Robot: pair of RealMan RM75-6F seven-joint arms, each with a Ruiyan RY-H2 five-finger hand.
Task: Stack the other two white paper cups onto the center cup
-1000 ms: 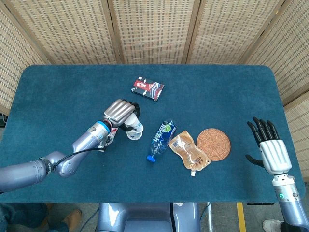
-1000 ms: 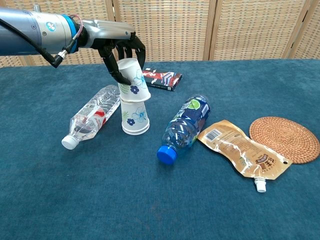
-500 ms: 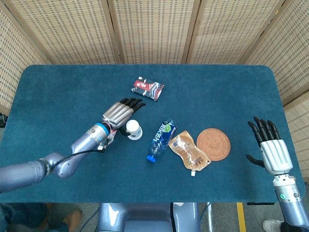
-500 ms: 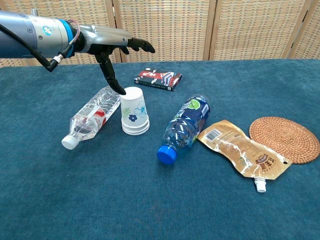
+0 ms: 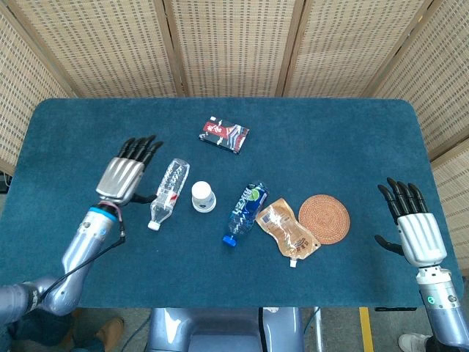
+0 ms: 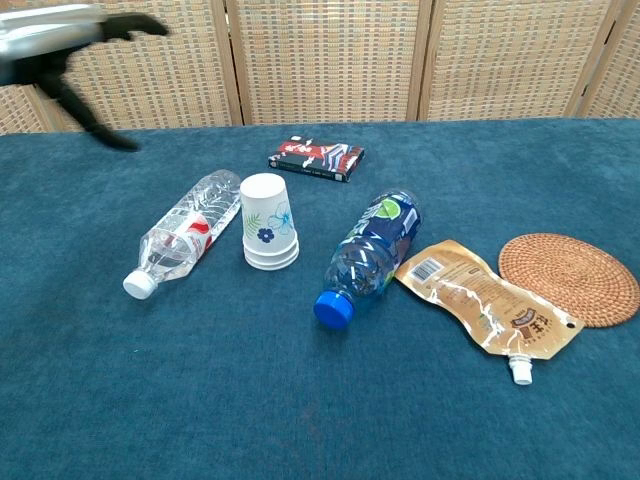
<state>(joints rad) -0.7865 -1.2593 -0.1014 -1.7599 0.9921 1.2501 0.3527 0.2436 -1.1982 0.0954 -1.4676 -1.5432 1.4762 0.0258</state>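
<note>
The white paper cups with blue flower prints stand as one upside-down stack (image 5: 203, 196) (image 6: 268, 224) near the middle of the table. My left hand (image 5: 129, 171) (image 6: 72, 40) hovers open well to the left of the stack, fingers spread, holding nothing; it is blurred in the chest view. My right hand (image 5: 412, 223) is open at the table's right edge, far from the cups, and shows only in the head view.
A clear water bottle (image 5: 168, 193) (image 6: 183, 232) lies just left of the stack. Right of it lie a blue bottle (image 5: 245, 213) (image 6: 367, 255), a brown spouted pouch (image 6: 484, 307), and a woven coaster (image 6: 568, 278). A small dark box (image 5: 224, 134) sits behind.
My left hand let go of the top cup, which dropped fully onto the stack. The hand then opened and swung away to the left. The right hand barely moved.
</note>
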